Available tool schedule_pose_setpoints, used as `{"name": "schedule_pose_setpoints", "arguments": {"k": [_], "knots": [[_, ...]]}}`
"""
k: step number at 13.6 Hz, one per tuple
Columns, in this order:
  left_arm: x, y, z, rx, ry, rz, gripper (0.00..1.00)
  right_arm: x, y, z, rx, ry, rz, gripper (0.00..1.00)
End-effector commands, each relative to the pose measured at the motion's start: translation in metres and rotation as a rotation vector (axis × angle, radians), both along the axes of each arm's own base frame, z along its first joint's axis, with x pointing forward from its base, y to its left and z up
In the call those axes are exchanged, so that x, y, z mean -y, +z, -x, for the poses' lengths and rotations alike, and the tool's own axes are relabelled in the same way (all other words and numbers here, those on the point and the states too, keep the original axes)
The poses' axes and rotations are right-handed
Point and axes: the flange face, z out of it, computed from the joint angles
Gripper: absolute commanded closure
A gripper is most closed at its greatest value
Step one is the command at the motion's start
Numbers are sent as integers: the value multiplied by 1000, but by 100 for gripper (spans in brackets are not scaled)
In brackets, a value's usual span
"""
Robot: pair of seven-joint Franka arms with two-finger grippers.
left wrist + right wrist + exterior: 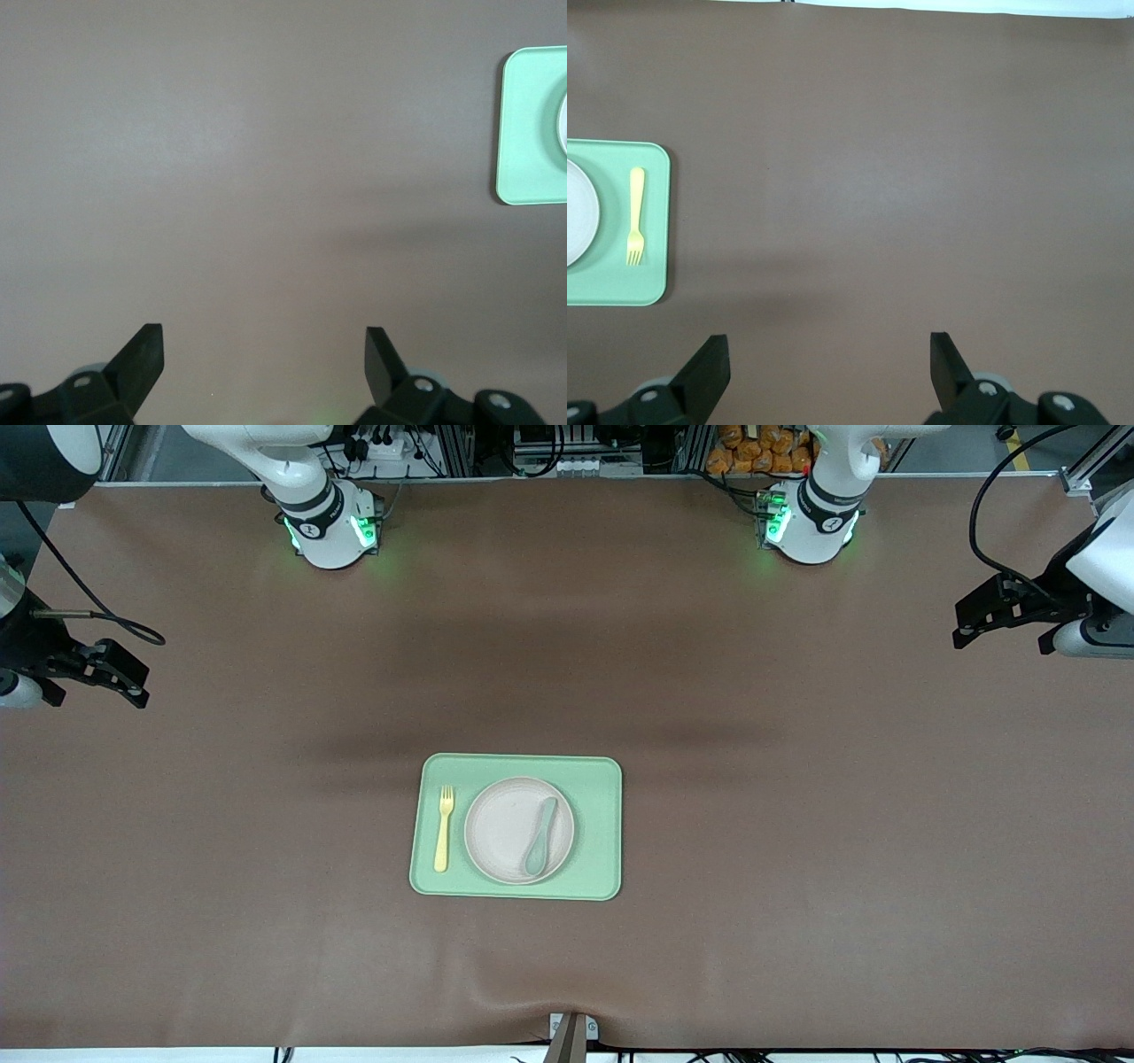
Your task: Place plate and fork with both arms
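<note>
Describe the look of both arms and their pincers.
Both arms are white and rounded, with black joint bands and green lights glowing at their bases. The left pincer and right pincer are black, with two wedge-shaped fingers. Black cables loop to each wrist.

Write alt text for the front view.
A rectangular light-green tray on the brown table holds a round beige-white plate with a teal knife on it and a pale-yellow plastic fork beside it. The open left gripper and right gripper wait over the table's ends.
</note>
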Motion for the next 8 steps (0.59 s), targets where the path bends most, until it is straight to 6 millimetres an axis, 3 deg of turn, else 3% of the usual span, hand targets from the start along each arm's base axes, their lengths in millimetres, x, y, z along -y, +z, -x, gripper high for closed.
{"name": "schedule_pose_setpoints", "arguments": {"k": [1, 8], "knots": [[-3, 4, 1, 10, -17, -21, 0, 15, 7, -1, -6, 17, -24, 0], [-3, 3, 1, 8, -17, -21, 0, 19, 14, 4, 2, 34, -35, 0]]}}
